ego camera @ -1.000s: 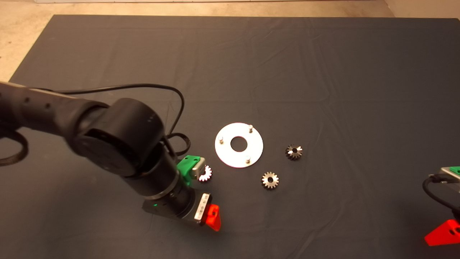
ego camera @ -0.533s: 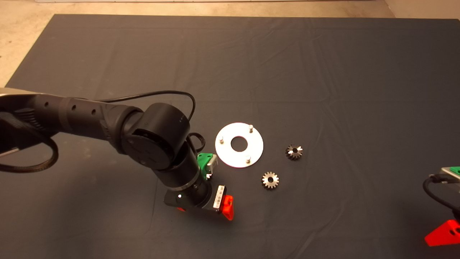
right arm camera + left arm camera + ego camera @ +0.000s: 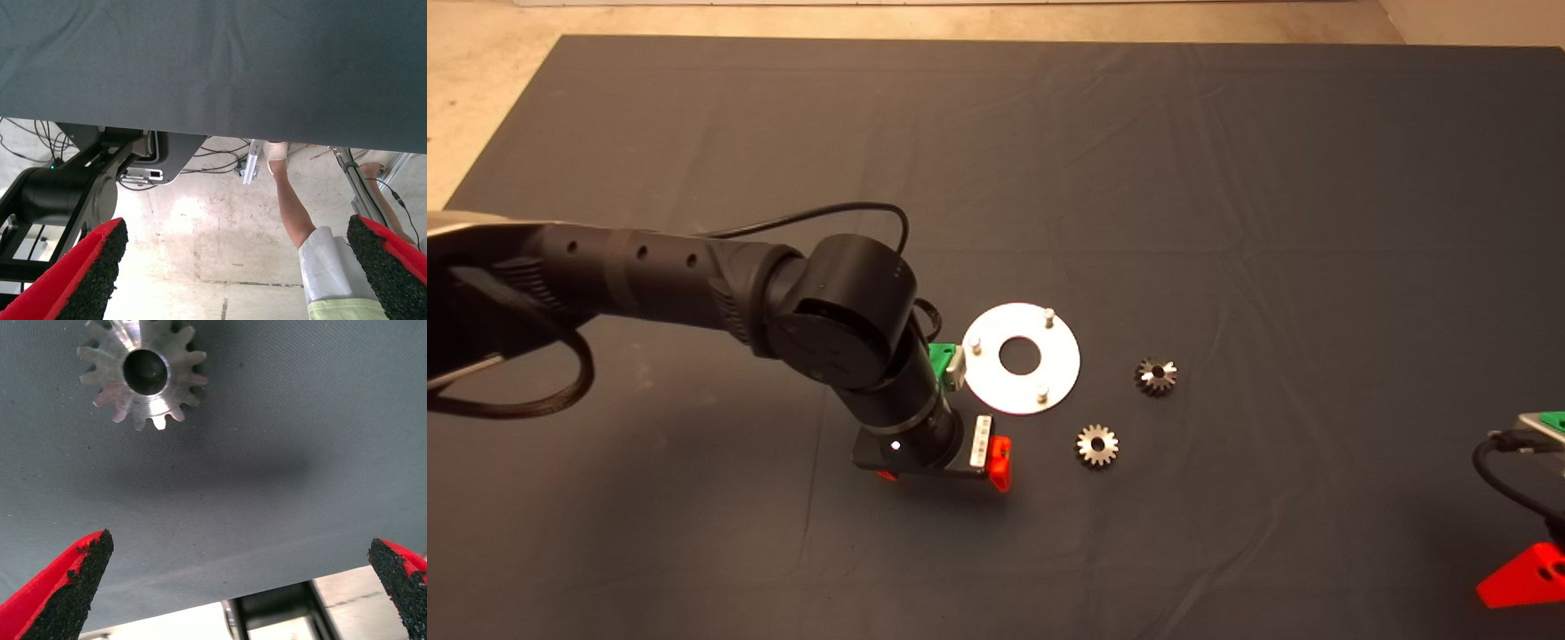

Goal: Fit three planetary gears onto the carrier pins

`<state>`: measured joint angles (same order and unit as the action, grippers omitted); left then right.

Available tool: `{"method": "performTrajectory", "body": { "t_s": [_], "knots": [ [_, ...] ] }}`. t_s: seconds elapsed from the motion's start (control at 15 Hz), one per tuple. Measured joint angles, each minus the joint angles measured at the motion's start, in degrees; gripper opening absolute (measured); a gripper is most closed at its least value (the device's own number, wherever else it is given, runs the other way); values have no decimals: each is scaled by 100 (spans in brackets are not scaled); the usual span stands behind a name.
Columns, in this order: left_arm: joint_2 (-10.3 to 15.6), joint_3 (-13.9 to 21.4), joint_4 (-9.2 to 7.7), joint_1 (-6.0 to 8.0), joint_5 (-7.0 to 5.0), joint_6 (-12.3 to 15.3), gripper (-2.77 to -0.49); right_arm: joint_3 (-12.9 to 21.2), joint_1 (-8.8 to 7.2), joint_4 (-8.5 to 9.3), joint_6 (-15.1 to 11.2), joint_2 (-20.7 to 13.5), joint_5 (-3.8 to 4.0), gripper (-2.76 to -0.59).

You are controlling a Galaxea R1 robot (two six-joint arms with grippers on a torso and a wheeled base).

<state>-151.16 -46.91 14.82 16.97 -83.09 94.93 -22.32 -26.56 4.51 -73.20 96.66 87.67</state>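
Note:
The shiny round disc (image 3: 1021, 378) lies mid-mat with its three carrier pins (image 3: 1049, 313) standing bare. Two planetary gears lie on the mat to its right, one (image 3: 1096, 444) nearer the front and one (image 3: 1156, 375) further right. A third gear (image 3: 142, 373) shows only in the left wrist view, flat on the mat and beyond the fingertips. My left gripper (image 3: 943, 469) hangs just front-left of the disc, hiding that gear in the head view. It is open (image 3: 233, 587), with nothing between its fingers (image 3: 63, 587). My right gripper (image 3: 1525, 578) is parked at the lower right edge and stands open (image 3: 230, 280).
The dark mat (image 3: 1227, 178) is wrinkled, with bare floor past its far edge. A black cable (image 3: 845, 213) loops over the left arm. Past the mat's edge, the right wrist view shows the robot's base (image 3: 73, 187) and a person's legs (image 3: 293, 207).
My left arm has swung right and toward the disc. The gear that showed beside its green mount is now covered by the arm in the head view. The right arm has not moved.

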Motion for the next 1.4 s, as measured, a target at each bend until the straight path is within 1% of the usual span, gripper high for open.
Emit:
{"method": "performTrajectory", "body": {
  "t_s": [0.07,0.13,0.2,0.27,0.4,0.47,0.73,0.8,0.93,1.07,1.13,1.4],
  "knots": [
    [-86,-15,32,0,-187,0,-49,0,0,0,0,0,2,-91],
    [-159,-38,95,0,-333,0,-49,0,2,0,0,0,0,-91],
    [-198,-67,151,0,-379,0,-49,0,2,0,0,0,6,-91],
    [-215,-72,204,0,-388,0,-49,0,1,0,0,-2,3,-92],
    [-219,-105,434,0,-409,0,-49,0,2,0,0,-2,3,-91],
    [-228,-171,483,0,-410,0,-49,0,0,0,0,-2,0,-91],
    [-235,-327,556,-9,-412,-2,-49,0,2,0,0,-2,2,-91],
    [-235,-433,579,-49,-411,-13,-49,0,2,0,0,-2,0,-91],
    [-232,-654,625,-172,-412,-189,-49,0,1,0,2,-2,2,-91],
    [-232,-725,625,-258,-415,-317,-49,0,0,0,1,-2,2,-91],
    [-231,-745,628,-283,-417,-392,-49,0,2,0,2,-2,2,-91],
    [-228,-822,628,-283,-420,-508,-49,0,0,0,2,-2,2,-92]
  ]
}}
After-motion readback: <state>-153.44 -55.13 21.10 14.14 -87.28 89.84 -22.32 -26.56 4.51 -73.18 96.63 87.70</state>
